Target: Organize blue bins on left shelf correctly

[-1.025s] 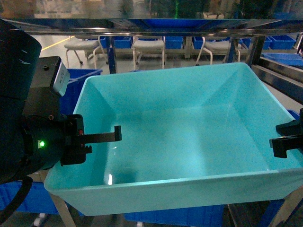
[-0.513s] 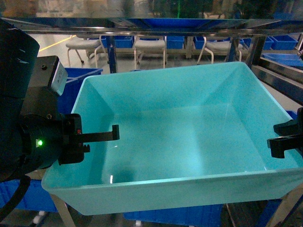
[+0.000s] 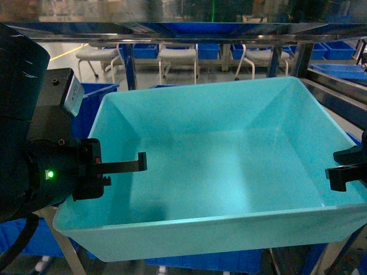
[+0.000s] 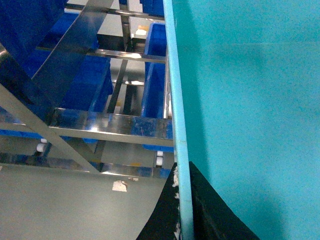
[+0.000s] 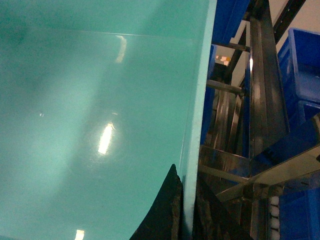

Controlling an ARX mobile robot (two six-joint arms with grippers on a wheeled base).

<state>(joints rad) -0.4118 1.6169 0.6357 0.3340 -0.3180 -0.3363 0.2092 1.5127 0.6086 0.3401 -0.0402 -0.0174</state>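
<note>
Carrying the tub (image 3: 218,166) level is what the step in hand calls for: both arms should be moved together, at matched height and pace, so that the thin rim is not twisted or pulled out of either grip. The near edge should be kept from dipping, and the steel beams of the shelf (image 4: 100,127) should be cleared before the tub is lowered onto the roller rails.

The tub is held up between the two arms, in front of the rack, with darker blue bins (image 4: 152,65) seen below and behind it. The left tool (image 4: 181,210) is pinched on the tub's left rim, one finger inside the wall and one outside, as the left wrist view shows. The right tool (image 5: 186,210) is likewise clamped on the right rim, the wall sandwiched between its fingers. In the head view the tub's open mouth faces up and nothing is seen inside it.
</note>
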